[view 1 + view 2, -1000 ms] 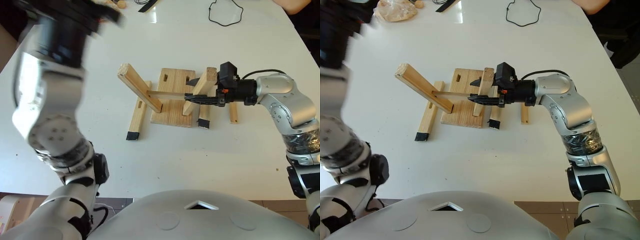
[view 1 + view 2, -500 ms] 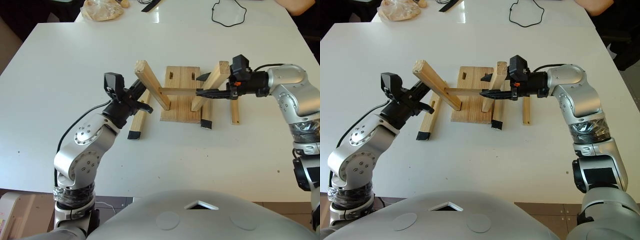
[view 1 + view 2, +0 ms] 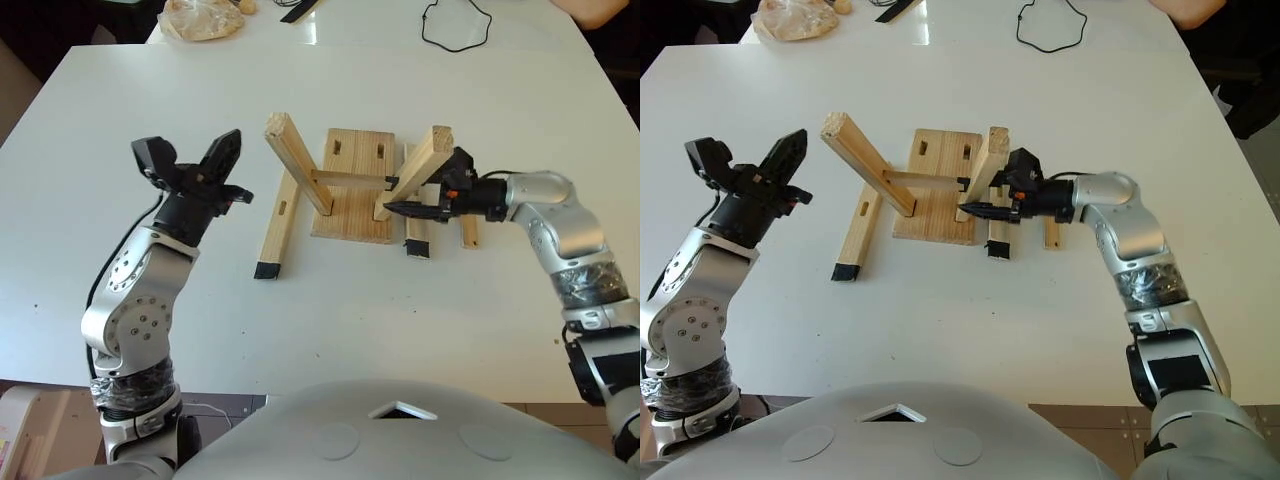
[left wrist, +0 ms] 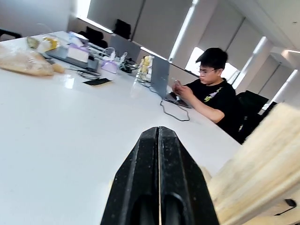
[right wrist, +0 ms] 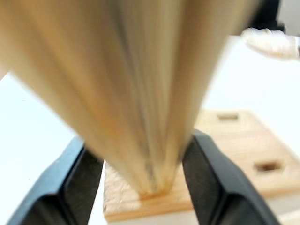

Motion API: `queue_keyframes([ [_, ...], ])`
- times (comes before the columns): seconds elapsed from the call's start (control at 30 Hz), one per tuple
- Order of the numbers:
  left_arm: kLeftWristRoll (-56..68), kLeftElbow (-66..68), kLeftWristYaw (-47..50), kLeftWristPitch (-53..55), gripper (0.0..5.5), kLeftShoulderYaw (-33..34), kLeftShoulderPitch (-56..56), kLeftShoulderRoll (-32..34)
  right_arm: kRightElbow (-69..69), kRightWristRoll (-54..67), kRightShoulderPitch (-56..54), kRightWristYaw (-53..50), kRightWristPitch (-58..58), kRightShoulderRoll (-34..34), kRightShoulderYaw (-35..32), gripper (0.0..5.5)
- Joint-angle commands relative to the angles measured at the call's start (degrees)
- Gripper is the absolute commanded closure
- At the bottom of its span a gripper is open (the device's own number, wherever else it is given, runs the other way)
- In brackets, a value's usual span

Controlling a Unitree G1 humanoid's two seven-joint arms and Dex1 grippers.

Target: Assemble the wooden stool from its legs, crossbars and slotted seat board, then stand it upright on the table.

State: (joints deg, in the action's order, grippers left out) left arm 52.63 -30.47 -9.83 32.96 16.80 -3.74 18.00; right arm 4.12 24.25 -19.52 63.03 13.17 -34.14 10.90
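On the white table the slotted seat board lies flat in the middle. Above it stands a half-made frame: a left leg and a right leg, both tilted, joined by one thin crossbar. The lower ends of both legs are on the board, the left one at its left edge, the right one at its right edge.

The right gripper is clenched on the right leg, close to the leg's lower end. The right wrist view makes this clear: one dark finger is on each side of the wood, and the board with two of its slots is seen just behind.

The left gripper is raised in the air to the left of the frame, apart from the left leg, and it holds nothing. From the head views I cannot tell well how its fingers stand, but in the left wrist view the two black fingers are pressed together with only a thin line between them, and the pale end of the left leg is near beside them.

A spare leg with a black foot lies on the table just left of the board. Another leg lies just right of the board, and a loose crossbar lies right of that one.
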Motion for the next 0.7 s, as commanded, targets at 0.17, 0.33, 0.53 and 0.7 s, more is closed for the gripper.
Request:
queue_keyframes([
  [0.17,-11.44,2.02,3.92,-4.54,5.5,0.11,-1.79,0.4,-14.92,4.18,8.43,-7.05,9.55,-5.52,-12.62,2.07],
  [0.33,-20.69,-3.39,9.57,-4.65,5.5,-1.52,-6.55,-1.16,-28.46,10.76,21.18,-9.57,17.53,-8.89,-21.61,2.07],
  [0.53,-27.15,-12.81,14.86,-2.11,5.5,-8.5,-5.19,-3.44,-26.16,1.4,9.82,-32.16,20.94,-0.47,-19.45,2.49],
  [0.7,-38.35,-10.17,20.42,-1.87,5.5,-24.35,-0.54,-9.51,-35.08,-18.05,14.97,-59.31,22.07,15.62,-5.28,3.32],
])
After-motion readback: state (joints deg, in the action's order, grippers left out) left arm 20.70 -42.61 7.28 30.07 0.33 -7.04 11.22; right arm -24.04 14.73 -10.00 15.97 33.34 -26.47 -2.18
